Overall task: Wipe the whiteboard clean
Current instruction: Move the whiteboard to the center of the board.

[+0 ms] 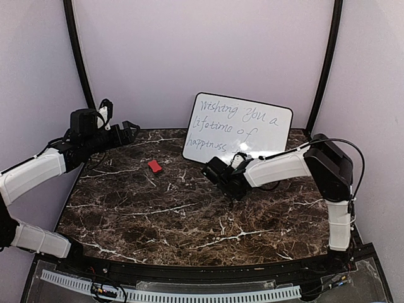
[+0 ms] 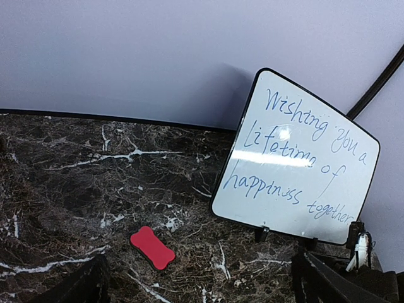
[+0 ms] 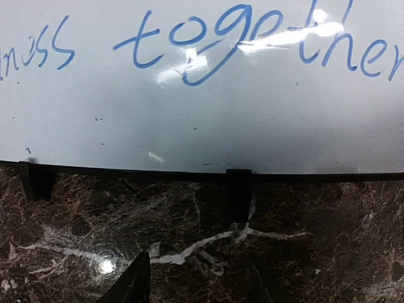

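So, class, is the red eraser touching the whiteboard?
Apart. The left wrist view shows the red eraser lying flat on the marble table, with bare marble plainly visible between it and the whiteboard.

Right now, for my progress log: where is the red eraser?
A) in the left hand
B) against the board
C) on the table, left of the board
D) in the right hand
C: the eraser lies flat on the table, untouched, left of the whiteboard.
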You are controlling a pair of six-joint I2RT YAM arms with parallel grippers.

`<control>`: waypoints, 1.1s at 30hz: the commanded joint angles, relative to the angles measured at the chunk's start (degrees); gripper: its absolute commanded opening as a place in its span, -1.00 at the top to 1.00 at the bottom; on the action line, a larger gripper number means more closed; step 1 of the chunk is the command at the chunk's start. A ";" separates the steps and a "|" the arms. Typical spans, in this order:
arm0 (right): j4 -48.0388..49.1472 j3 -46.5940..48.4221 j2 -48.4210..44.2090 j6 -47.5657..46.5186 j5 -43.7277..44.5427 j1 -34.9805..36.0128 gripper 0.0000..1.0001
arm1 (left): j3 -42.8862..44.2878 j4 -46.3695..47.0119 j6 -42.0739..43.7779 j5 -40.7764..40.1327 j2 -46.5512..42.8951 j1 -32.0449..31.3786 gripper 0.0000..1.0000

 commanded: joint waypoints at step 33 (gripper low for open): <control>-4.06 4.85 8.08 4.08 10.24 -4.74 1.00 | -0.57 -0.30 -0.12 1.37 -0.70 -0.06 -0.98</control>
